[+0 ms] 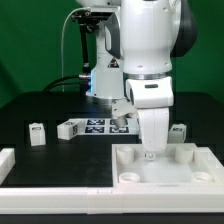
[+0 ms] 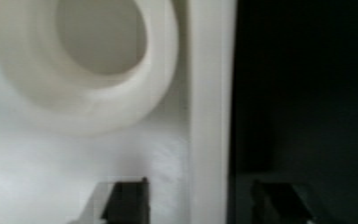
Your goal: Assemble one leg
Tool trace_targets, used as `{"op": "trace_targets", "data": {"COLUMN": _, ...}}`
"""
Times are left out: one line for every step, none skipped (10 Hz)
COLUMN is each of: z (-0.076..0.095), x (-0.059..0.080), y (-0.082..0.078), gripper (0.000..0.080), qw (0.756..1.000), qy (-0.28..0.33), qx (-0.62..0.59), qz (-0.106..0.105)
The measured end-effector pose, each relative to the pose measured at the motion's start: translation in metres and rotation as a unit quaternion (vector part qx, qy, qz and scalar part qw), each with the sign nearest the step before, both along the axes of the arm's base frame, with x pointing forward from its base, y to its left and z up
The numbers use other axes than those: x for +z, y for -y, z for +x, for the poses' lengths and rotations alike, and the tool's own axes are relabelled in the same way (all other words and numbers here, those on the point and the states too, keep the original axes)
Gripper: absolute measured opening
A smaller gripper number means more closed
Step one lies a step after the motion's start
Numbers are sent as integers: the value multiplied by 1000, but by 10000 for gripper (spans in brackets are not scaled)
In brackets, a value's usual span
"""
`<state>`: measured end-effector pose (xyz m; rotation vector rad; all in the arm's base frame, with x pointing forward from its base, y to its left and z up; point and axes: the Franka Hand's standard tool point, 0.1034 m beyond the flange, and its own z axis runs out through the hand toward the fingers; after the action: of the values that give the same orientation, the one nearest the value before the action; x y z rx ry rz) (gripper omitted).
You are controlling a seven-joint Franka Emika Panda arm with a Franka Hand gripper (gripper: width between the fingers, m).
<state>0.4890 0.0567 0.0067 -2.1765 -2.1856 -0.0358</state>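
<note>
While the claw (image 1: 150,149) hangs low over the board (image 1: 185,168), we see its two black fingers (image 2: 130,203) apart. One is above the board's face and one above the dark table (image 1: 30,105), with the board's edge between them, and nothing is held. No leg is in the claw. One leg (image 1: 37,132) stands on the table toward the exterior view's left, well apart from the claw, and a second leg (image 1: 178,131) stands just behind the board on the exterior view's right. We judge the step in hand to be letting go of the board's edge, so we would open the fingers wider, lift away, and stay clear of the round hole (image 2: 91,45) beside it. The board looks like smooth matte white plastic, flat and square, with a sloped lip around the hole. The legs are small white blocks, each with a black-and-white tag. The marker board (image 1: 88,127) lies flat behind.
</note>
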Motion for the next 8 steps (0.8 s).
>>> {"op": "trace_targets", "data": {"z": 0, "x": 0, "y": 0, "gripper": 472, "qw": 1000, "qy": 0, "qx": 0, "qz": 0}}
{"op": "trace_targets", "data": {"z": 0, "x": 0, "y": 0, "gripper": 472, "qw": 1000, "qy": 0, "qx": 0, "qz": 0}}
{"op": "trace_targets", "data": {"z": 0, "x": 0, "y": 0, "gripper": 609, "qw": 1000, "qy": 0, "qx": 0, "qz": 0}}
{"op": "trace_targets", "data": {"z": 0, "x": 0, "y": 0, "gripper": 638, "qw": 1000, "qy": 0, "qx": 0, "qz": 0}}
{"op": "trace_targets", "data": {"z": 0, "x": 0, "y": 0, "gripper": 638, "qw": 1000, "qy": 0, "qx": 0, "qz": 0}}
{"op": "trace_targets", "data": {"z": 0, "x": 0, "y": 0, "gripper": 647, "qw": 1000, "qy": 0, "qx": 0, "qz": 0}}
{"op": "trace_targets", "data": {"z": 0, "x": 0, "y": 0, "gripper": 647, "qw": 1000, "qy": 0, "qx": 0, "qz": 0}}
{"op": "trace_targets", "data": {"z": 0, "x": 0, "y": 0, "gripper": 649, "qw": 1000, "qy": 0, "qx": 0, "qz": 0}}
